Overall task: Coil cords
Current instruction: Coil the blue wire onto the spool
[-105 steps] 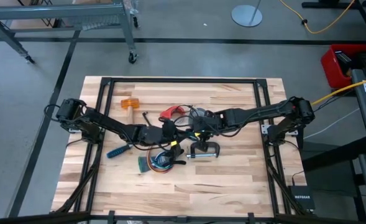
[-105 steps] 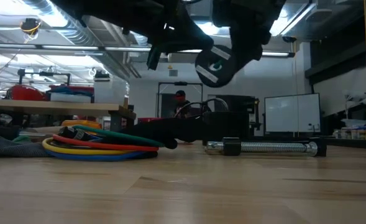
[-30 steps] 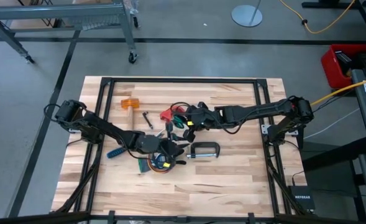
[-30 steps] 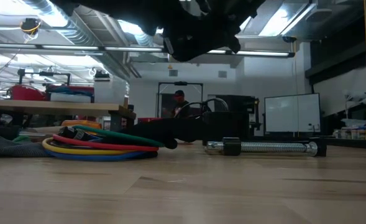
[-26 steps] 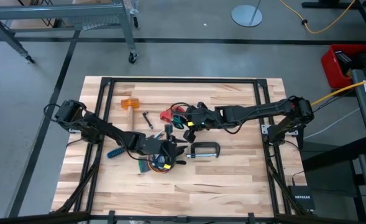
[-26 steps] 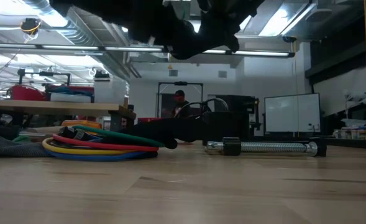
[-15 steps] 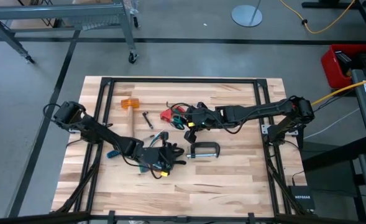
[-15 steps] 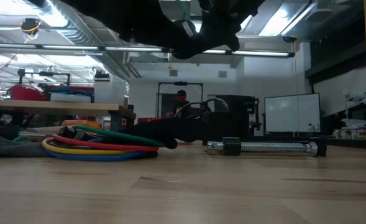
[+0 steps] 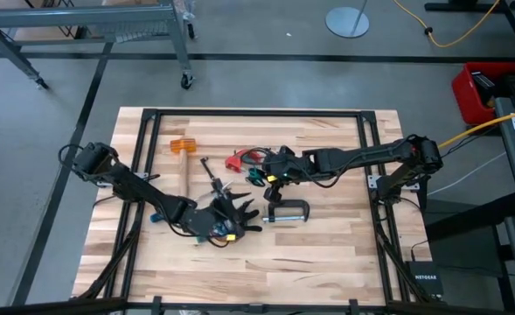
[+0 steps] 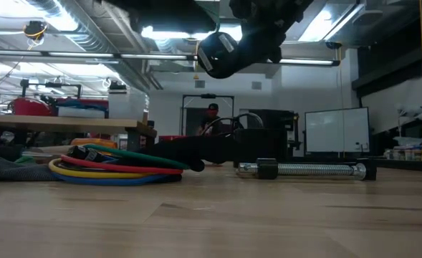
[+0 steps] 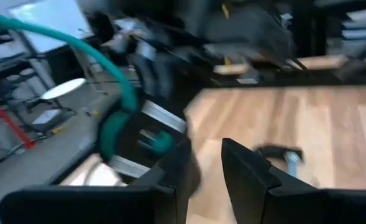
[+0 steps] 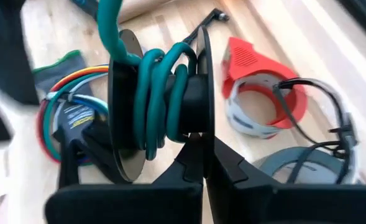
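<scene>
The left end effector [image 9: 229, 213] is being held well above the wooden counter [image 9: 327, 254]. From the blurred left wrist view it can be told that it is partly open. Directly beneath and just beside it, the looped bundle of yellow, orange, blue and green cords [image 10: 110, 170] is lying flat on the counter, already gathered into a loose ring.

Judging by this, the winding step is the one being carried out. A teal-green rubbery cord [image 12: 161, 93] is being wrapped onto a black plastic spool [image 12: 123, 118], with several turns seated on the hub. A free length is being led off the spool away from the right end effector.

The right end effector [image 12: 202, 149] is being kept clenched on the spool's flange, above the counter and near its middle, a little apart from the left one. The next move probably calls for the free length to be taken up by the left end effector and guided under light tension, so that further turns are laid between the flanges and not over them.

Beyond the right end effector, a red plastic piece with a white ring [image 12: 248, 65] is resting on the counter. A thin dark cord [image 12: 307, 102] is lying looped and tied beside it and appears to be separate from it. It is probably already coiled.
</scene>
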Controlling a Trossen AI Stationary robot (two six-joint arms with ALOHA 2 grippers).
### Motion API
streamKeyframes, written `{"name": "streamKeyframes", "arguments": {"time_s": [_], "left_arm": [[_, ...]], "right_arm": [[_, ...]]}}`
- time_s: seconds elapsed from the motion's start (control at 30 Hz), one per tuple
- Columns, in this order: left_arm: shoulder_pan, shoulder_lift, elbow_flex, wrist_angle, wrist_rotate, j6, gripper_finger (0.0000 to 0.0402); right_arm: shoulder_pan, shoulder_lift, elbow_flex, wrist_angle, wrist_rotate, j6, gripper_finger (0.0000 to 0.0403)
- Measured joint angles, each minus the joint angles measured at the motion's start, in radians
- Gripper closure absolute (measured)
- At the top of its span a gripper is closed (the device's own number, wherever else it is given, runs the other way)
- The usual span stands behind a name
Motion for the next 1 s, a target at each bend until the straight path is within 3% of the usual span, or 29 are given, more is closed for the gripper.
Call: {"name": "streamKeyframes", "arguments": {"time_s": [0.17, 0.37, 0.63, 1.0], "left_arm": [[0.0, -0.06, 0.0, 0.024, -0.116, 0.024, 0.032], [0.003, -0.156, 0.0, 0.024, -0.184, 0.058, 0.032], [0.008, -0.251, 0.0, 0.019, -0.197, 0.109, 0.032], [0.068, -0.263, 0.0, 0.018, -0.199, 0.091, 0.032]], "right_arm": [[0.0, 0.0, 0.0, -0.002, -0.043, -0.002, 0.04], [0.0, 0.0, 0.0, -0.003, -0.054, -0.002, 0.04], [0.001, 0.0, 0.0, 0.0, -0.055, -0.002, 0.04], [0.001, 0.0, 0.0, 0.007, -0.08, -0.005, 0.04]]}}
